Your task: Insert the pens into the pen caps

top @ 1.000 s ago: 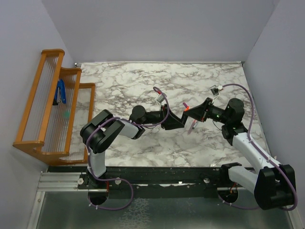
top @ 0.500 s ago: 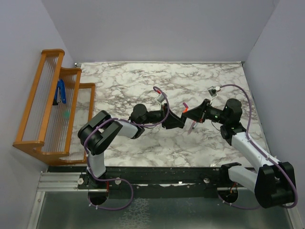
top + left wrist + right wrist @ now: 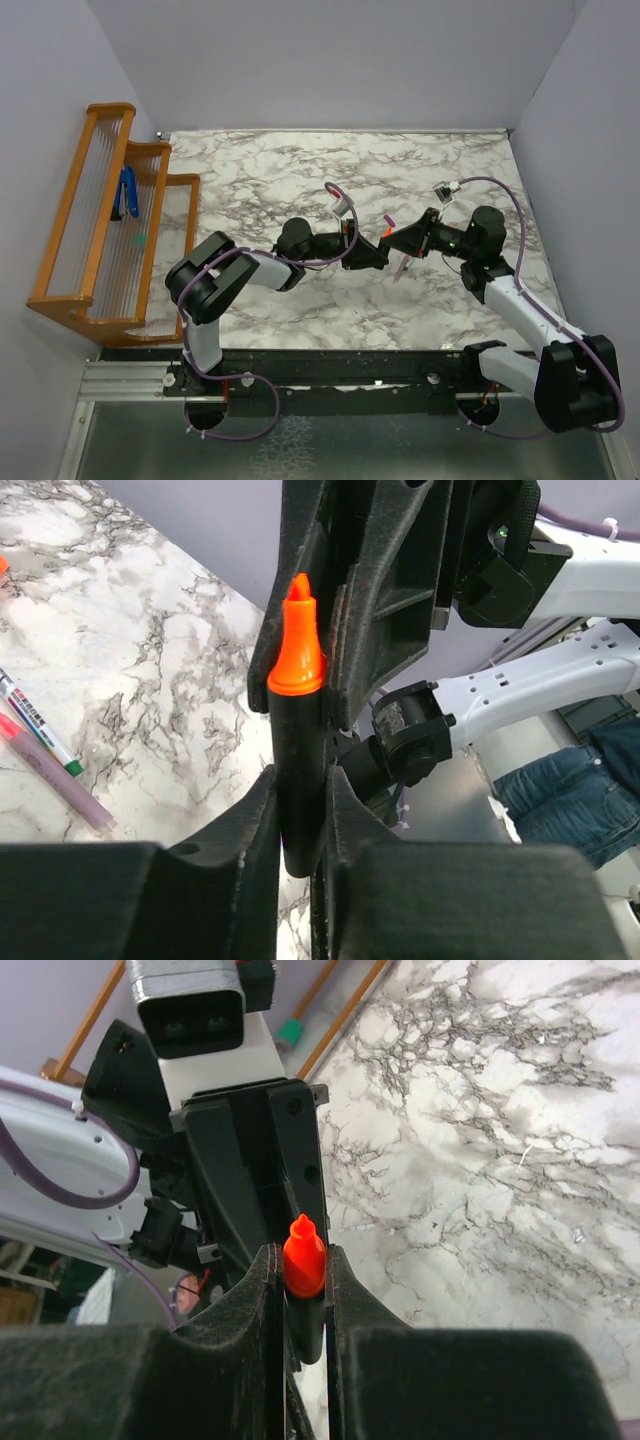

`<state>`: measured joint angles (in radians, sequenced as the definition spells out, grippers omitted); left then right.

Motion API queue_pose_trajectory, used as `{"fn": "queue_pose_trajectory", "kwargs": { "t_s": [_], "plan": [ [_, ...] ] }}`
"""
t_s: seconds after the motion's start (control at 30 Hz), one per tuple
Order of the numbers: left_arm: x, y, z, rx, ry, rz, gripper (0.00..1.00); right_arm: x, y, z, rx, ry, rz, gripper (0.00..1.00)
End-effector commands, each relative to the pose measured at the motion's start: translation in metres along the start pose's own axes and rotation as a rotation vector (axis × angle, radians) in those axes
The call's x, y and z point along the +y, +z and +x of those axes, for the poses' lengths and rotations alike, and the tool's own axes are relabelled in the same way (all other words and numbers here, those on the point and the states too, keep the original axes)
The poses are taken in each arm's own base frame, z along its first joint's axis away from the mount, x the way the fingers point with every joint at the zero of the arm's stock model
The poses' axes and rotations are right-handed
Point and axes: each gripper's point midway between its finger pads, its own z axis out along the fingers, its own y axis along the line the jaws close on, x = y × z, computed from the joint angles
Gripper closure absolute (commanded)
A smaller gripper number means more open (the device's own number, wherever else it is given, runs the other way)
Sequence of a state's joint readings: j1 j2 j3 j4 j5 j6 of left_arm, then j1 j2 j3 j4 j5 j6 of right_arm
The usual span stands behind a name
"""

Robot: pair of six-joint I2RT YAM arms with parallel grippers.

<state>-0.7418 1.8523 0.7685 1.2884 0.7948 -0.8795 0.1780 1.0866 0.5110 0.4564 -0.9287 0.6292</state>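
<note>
At the near edge the two arms stand on their bases and bend inward over the marble table (image 3: 260,170); they meet nose to nose about the middle of it. The left gripper (image 3: 380,252) reaches in from the left and the right gripper (image 3: 396,241) from the right; the two are all but touching.

A little nearer than that meeting point, the two thin pens lie flat on the marble close beside each other: a pale thin pen (image 3: 38,720) with printing and a green end, and a pink thin pen (image 3: 60,780). Whether they touch I cannot tell.

Between the grippers is the black marker (image 3: 298,790), roughly level, with its orange tip (image 3: 297,645) toward the far side. The left gripper is clamped on the black barrel; its fingers (image 3: 250,880) press tight against either side.

Seen from the right wrist, the right gripper's own fingers (image 3: 240,1380) sit hard against the orange tip; it looks clamped on the far end of the same marker — so both grip it at once, well clear of the marble.

Just beyond the grippers a small magenta piece (image 3: 388,219) shows, too small to name.

Farther off, against the left wall, a wooden rack (image 3: 90,130) holds a blue-handled tool (image 3: 128,192) and a small green thing (image 3: 140,238) — both behind its bars.
</note>
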Motion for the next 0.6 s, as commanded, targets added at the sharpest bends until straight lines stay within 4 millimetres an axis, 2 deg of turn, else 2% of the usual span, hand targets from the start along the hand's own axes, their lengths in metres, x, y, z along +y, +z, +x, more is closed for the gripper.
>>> {"fn": "queue_pose_trajectory", "kwargs": {
  "t_s": [0.0,0.03,0.17,0.2,0.3,0.37,0.43,0.5,0.57],
  "plan": [
    [0.003,0.005,-0.001,0.001,0.020,0.007,0.97,0.001,0.002,0.000,-0.010,-0.019,-0.010,0.99],
    [0.004,0.005,0.000,0.002,0.019,0.006,1.00,0.001,0.002,0.000,-0.010,-0.018,-0.011,0.99],
    [0.003,0.004,0.000,0.005,0.030,0.009,1.00,-0.002,0.002,0.001,-0.008,-0.012,0.008,0.99],
    [0.003,0.004,0.000,0.006,0.033,0.011,1.00,-0.005,0.002,0.001,-0.008,-0.009,0.024,0.94],
    [0.004,0.004,0.002,0.019,0.040,0.000,1.00,-0.018,0.000,-0.002,-0.015,-0.011,0.110,0.40],
    [0.009,0.002,0.005,0.034,0.041,-0.026,1.00,-0.027,-0.003,-0.009,-0.028,-0.032,0.191,0.17],
    [0.014,-0.002,0.009,0.049,0.042,-0.057,1.00,-0.037,-0.009,-0.020,-0.061,-0.045,0.291,0.07],
    [0.018,-0.007,0.011,0.052,0.045,-0.088,1.00,-0.049,-0.016,-0.033,-0.111,-0.043,0.403,0.01],
    [0.021,-0.013,0.010,0.043,0.049,-0.113,1.00,-0.058,-0.025,-0.047,-0.165,-0.042,0.498,0.00]
  ]
}}
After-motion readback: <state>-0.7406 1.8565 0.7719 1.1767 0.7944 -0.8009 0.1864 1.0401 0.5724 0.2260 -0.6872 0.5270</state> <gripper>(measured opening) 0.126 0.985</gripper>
